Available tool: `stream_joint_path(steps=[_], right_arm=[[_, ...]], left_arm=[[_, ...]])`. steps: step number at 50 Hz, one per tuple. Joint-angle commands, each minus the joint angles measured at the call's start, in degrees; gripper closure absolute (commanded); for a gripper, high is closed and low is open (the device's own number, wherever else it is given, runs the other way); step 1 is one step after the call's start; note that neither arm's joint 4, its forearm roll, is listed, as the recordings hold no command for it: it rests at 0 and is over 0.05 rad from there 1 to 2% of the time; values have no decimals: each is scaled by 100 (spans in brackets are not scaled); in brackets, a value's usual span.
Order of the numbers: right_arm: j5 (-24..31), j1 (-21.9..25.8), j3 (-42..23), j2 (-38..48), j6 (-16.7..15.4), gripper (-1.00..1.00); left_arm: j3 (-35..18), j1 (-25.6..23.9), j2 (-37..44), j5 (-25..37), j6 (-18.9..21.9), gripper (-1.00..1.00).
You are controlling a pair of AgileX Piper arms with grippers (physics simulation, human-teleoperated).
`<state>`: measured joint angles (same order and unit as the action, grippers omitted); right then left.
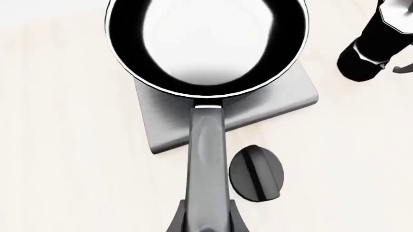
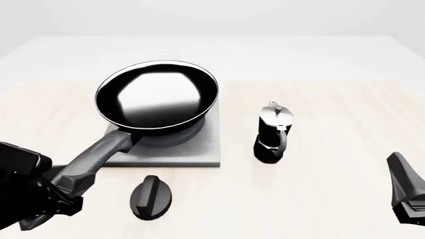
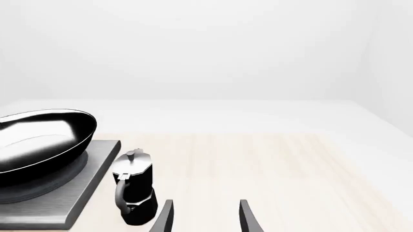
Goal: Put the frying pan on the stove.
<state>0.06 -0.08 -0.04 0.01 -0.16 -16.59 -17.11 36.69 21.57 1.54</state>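
The glossy black frying pan sits over the grey stove, covering most of the plate. Its rim looks slightly tilted in the right wrist view, and I cannot tell whether its base touches the plate. The long dark grey handle points toward the near left. My left gripper is shut on the handle's end. In the left wrist view, the pan lies above the stove, and the left gripper clasps the handle. My right gripper stands open and empty at the near right, far from the pan.
A small black-and-silver moka pot stands just right of the stove. A black oval knob lies on the table in front of the stove, close beside the pan handle. The right arm is at the near right edge.
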Motion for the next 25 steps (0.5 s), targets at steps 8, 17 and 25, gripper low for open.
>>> stream_joint_path(steps=[8,17,25], right_arm=[[0,0,0,0,1,-100],[0,0,0,0,-1,-100],[0,0,0,0,-1,-100]], left_arm=[[11,22,58,-269,53,100],[-2,55,78,-258,50,100],[71,71,169,-385,69,100]])
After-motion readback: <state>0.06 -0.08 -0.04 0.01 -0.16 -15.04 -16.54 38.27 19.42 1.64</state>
